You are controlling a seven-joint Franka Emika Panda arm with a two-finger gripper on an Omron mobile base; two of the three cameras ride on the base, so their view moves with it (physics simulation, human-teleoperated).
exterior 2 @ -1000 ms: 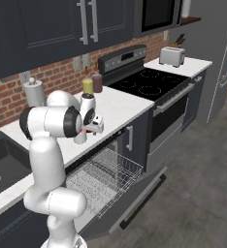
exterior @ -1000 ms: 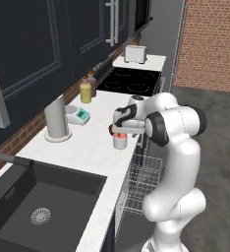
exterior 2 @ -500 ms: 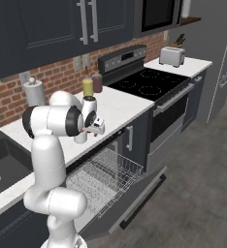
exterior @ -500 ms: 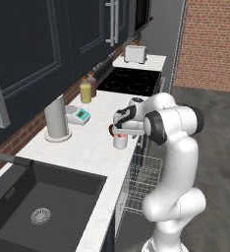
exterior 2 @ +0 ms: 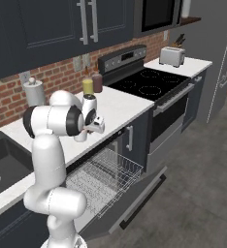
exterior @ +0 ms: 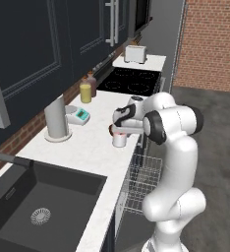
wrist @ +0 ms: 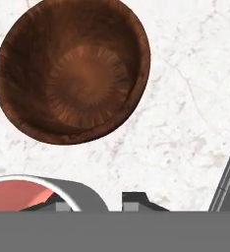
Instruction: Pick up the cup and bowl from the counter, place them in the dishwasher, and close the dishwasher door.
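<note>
Narrowed since a second ago: gripper (exterior: 119,132) jaws drawn in around the cup (exterior: 119,140) at centre frame, apparently pinching its rim (contact hard to confirm). Stands on the marbled white counter (exterior: 90,147). Sits glossy, round, reddish-brown at upper left of the hand view: bowl (wrist: 72,71), just beside the cup.

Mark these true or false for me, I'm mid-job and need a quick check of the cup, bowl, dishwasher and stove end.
1. The cup stands on the counter under the gripper. True.
2. The bowl is already in the rack. False: it sits on the counter beside the cup.
3. The dishwasher door is open, with the wire rack pulled out. True.
4. The toaster is next to the sink. False: it is at the far end, beyond the cooktop.
</note>
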